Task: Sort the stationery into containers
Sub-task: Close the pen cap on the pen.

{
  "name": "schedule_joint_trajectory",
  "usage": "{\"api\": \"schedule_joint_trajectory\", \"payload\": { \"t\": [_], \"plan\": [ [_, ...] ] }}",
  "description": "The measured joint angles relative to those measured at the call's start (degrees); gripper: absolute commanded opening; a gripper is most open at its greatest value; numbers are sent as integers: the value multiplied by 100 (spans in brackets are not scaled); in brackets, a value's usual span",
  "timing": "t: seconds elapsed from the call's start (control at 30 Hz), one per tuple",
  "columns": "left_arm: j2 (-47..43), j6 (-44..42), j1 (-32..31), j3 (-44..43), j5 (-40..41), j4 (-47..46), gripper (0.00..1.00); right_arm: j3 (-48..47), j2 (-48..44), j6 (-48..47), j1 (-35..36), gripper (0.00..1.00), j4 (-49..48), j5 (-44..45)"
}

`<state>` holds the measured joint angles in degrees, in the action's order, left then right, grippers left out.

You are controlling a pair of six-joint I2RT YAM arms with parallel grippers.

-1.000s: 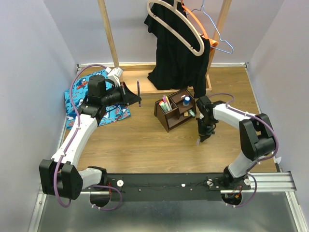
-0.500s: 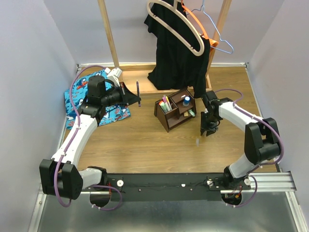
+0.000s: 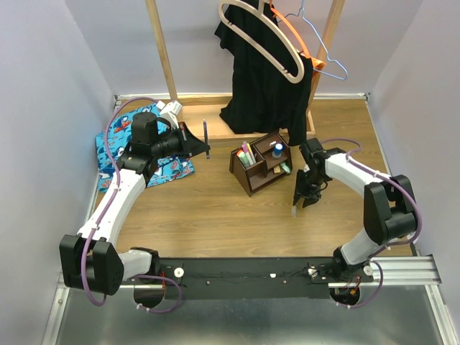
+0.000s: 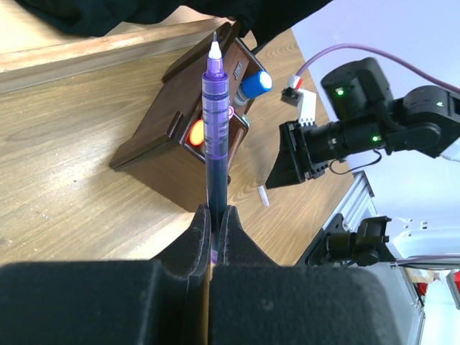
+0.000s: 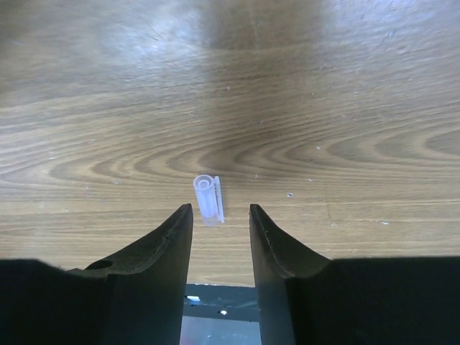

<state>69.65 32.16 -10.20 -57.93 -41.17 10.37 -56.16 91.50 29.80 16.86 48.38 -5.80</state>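
My left gripper (image 3: 204, 149) (image 4: 213, 215) is shut on a thin purple pen (image 3: 205, 134) (image 4: 215, 129), held upright and uncapped above the table, left of the dark brown organizer (image 3: 262, 164) (image 4: 188, 115). The organizer holds markers (image 3: 246, 152) and a small blue bottle (image 3: 277, 149) (image 4: 255, 83). My right gripper (image 3: 298, 203) (image 5: 221, 219) is open, pointing down just above a clear pen cap (image 3: 293, 210) (image 5: 207, 199) that lies on the table in front of the organizer. The cap sits between the fingertips' line and slightly beyond it, not touched.
A blue patterned cloth (image 3: 169, 169) lies at the left under my left arm. A light wooden rack base (image 3: 215, 122) with hangers and a black garment (image 3: 266, 72) stands at the back. The black rail (image 3: 251, 277) runs along the near edge.
My right gripper has opened and now hovers over the cap on the table. My left arm with the pen has hardly moved.
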Motion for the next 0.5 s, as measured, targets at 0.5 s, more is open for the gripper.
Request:
{"api": "schedule_joint_trajectory", "payload": {
  "t": [0.5],
  "plan": [
    [0,31,39,103,2,-7,0,68,404,33,0,41,-142,-243]
  ]
}}
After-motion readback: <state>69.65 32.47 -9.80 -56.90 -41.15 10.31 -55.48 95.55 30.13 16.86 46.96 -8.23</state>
